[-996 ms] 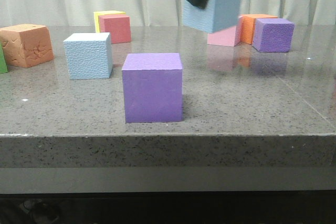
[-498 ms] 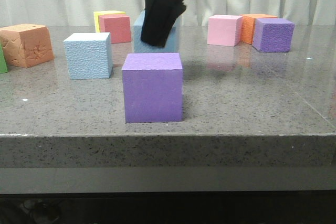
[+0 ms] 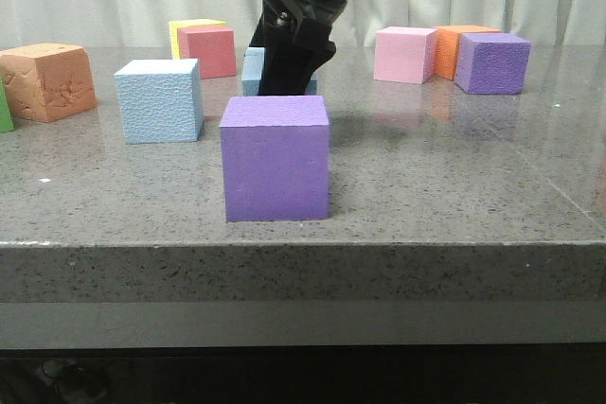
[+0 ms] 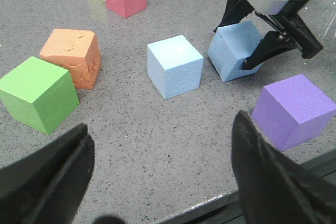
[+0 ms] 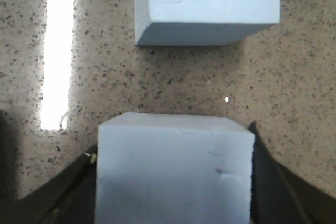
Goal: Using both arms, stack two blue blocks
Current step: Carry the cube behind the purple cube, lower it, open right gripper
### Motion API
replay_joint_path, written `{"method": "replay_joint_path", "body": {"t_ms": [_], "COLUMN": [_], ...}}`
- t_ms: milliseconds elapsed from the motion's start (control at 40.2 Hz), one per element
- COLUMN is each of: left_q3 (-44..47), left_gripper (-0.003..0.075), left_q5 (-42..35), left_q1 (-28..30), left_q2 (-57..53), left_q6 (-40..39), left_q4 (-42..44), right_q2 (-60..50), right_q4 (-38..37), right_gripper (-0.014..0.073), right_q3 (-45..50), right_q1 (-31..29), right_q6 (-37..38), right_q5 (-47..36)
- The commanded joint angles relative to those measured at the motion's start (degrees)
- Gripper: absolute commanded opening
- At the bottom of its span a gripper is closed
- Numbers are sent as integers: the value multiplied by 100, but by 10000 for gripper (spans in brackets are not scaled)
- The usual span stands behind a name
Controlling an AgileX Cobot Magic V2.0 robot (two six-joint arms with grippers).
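Observation:
The pebbly blue block (image 3: 159, 99) stands on the table left of centre; it also shows in the left wrist view (image 4: 175, 66) and the right wrist view (image 5: 207, 6). My right gripper (image 3: 287, 68) is shut on the smoother blue block (image 3: 252, 68) and holds it low, just right of the pebbly one and behind a purple cube. The left wrist view shows that block (image 4: 235, 51) tilted between the right gripper's (image 4: 247, 40) fingers. In the right wrist view the block (image 5: 173, 171) fills the right gripper (image 5: 173, 187). My left gripper (image 4: 163, 177) is open and empty near the table's front edge.
A purple cube (image 3: 276, 158) stands at the front centre. An orange cube (image 3: 47, 80) and a green cube (image 4: 35, 93) are at the left. Red (image 3: 207, 51) and yellow (image 3: 194, 27) cubes are at the back; pink (image 3: 404, 54), orange (image 3: 453, 44) and purple (image 3: 492, 62) cubes are back right.
My right gripper has carried the smoother blue block from high on the right down and to the left, to behind the purple cube beside the pebbly block.

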Motion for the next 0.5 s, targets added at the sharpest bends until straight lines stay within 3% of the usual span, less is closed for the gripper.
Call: {"method": "replay_joint_path", "body": {"t_ms": [0, 249, 473], "left_q3": [-188, -188, -188], "left_gripper": [536, 536, 536], "left_q5": [-452, -433, -397], "left_q1": [-35, -35, -35], "left_q2": [69, 69, 69], "left_q6": [-12, -12, -12], "left_q4": [-44, -44, -44], "right_q2": [-321, -334, -620], "right_q4": [-65, -55, 120], "right_gripper": [533, 650, 652], "right_q3": [-180, -180, -246], "right_q1": [-22, -22, -22], "right_q6": [-66, 112, 355], "right_q5": [-197, -472, -166]}}
